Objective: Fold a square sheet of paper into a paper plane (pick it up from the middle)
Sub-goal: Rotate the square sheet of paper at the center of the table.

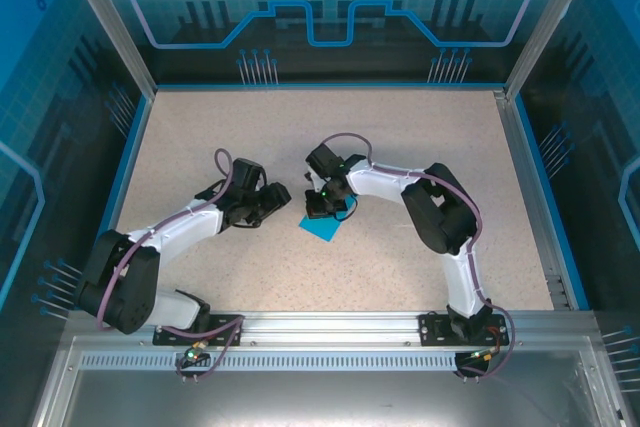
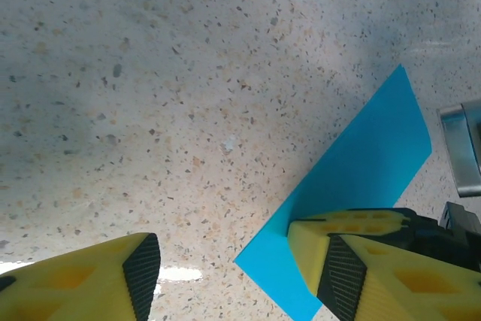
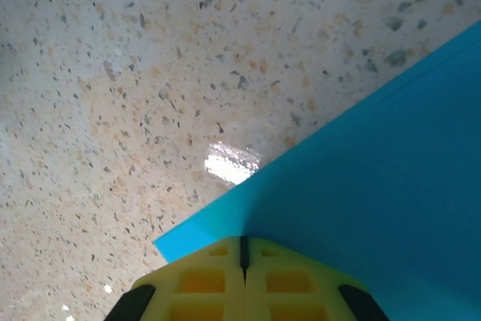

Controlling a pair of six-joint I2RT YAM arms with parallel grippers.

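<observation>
The blue sheet of paper point(image 1: 322, 229) lies flat on the speckled table, partly under my right gripper and to the right of my left one. In the left wrist view the paper point(image 2: 361, 171) shows as an oblong with one corner between my fingers. My left gripper point(image 1: 272, 202) point(image 2: 237, 268) is open, its left finger over bare table and its right finger over the paper. My right gripper point(image 1: 322, 212) point(image 3: 242, 244) is shut, its joined yellow tips down on the paper point(image 3: 376, 186) close to its edge. I cannot tell whether paper is pinched between them.
The table point(image 1: 400, 137) is beige speckled stone with blue rails and glass walls around it. The two grippers stand very close together at its middle. A metal part of the right arm point(image 2: 462, 148) shows beside the paper in the left wrist view.
</observation>
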